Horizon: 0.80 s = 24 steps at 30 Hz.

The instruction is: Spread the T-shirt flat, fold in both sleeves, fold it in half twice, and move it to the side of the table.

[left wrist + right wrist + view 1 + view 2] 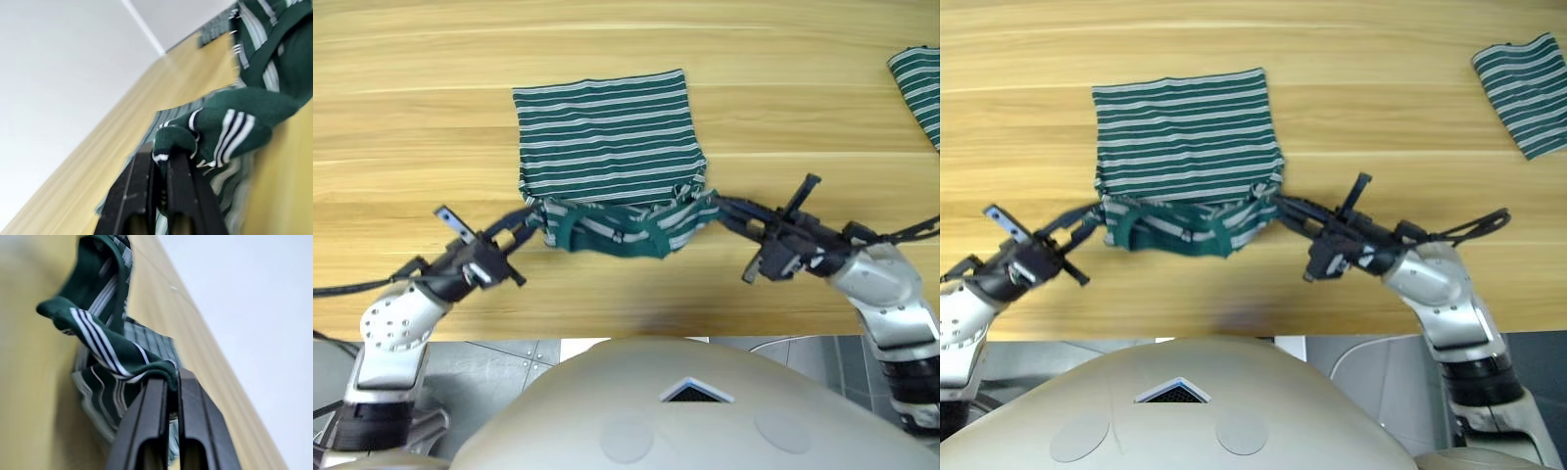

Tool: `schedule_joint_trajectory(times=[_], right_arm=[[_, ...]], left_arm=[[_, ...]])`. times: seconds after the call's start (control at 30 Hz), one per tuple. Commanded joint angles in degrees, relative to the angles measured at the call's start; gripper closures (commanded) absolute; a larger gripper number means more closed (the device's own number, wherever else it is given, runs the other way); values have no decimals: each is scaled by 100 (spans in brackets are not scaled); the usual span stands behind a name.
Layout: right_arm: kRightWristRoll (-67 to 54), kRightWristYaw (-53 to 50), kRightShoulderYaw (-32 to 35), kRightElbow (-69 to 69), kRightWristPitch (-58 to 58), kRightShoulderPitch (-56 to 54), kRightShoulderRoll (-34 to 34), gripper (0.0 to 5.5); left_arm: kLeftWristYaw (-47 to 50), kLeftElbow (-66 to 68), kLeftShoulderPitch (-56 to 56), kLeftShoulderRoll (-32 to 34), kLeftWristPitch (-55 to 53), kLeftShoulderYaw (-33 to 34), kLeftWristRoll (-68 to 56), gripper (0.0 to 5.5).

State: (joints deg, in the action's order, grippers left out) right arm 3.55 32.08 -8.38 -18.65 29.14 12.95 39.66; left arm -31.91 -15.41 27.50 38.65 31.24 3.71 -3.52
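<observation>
The left gripper [530, 219] sat low over the near left part of the table [401, 108], its two fingers [142, 176] pressed together on the near left corner of the T-shirt [605, 132]. In the left wrist view a dark green fold with white stripes was pinched between them.

The T-shirt lay at the middle of the table as a narrow striped rectangle. Its far part was flat on the wood. Its near edge was bunched and rumpled between the two grippers, and a dark green band [607, 235] sagged there toward the near table edge.

The right gripper [716, 204] gripped the near right corner of the T-shirt in the same way, fingers [156, 406] closed on a green, white-striped fold. It sat about level with the left gripper.

Well apart, at the far right edge of the table, lay another striped cloth [1525, 83].
</observation>
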Motion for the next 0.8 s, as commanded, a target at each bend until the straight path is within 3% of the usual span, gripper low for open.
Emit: schedule_joint_trajectory(times=[0.03, 0.23, 0.5, 0.8], right_arm=[[418, -392, -51, 601, -321, -897, -553, 547], [1410, -1316, -244, 2402, -230, -2288, -1276, 547], [2306, -2654, -584, 5118, 181, -3854, -1911, 547], [2831, -3699, -1035, 7362, 452, -4999, -2366, 547]], left_arm=[[242, 424, -655, -297, -349, -65, 238, 541], [923, 1779, -2022, -754, -789, -264, 1050, 541], [1569, 3541, -3563, -1214, -528, -634, 1668, 541], [2070, 4811, -4241, -1438, -378, -804, 1883, 541]])
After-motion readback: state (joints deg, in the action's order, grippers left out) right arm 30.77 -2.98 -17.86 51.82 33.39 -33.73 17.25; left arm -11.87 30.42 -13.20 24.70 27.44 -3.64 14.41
